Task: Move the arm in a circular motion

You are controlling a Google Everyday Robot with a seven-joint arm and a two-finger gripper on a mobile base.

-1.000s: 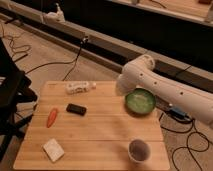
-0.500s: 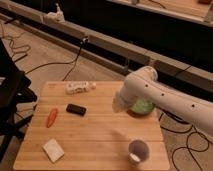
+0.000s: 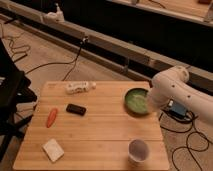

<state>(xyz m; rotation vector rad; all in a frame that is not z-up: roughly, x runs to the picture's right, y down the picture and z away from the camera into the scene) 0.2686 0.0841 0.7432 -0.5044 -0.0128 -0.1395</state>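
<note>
As the arm [image 3: 172, 86] bends in from the right, its gripper [image 3: 150, 107] seems to hang at the green bowl's [image 3: 133, 100] right rim; its state I cannot tell; the table [image 3: 100, 132] lies leftward.

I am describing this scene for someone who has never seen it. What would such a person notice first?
First, the large white arm, which reaches in from the right, its end at the right rim of the green bowl on the wooden table. The gripper's fingers are not in view. Next, the orange carrot near the table's left edge and the cup at its front right corner.
</note>
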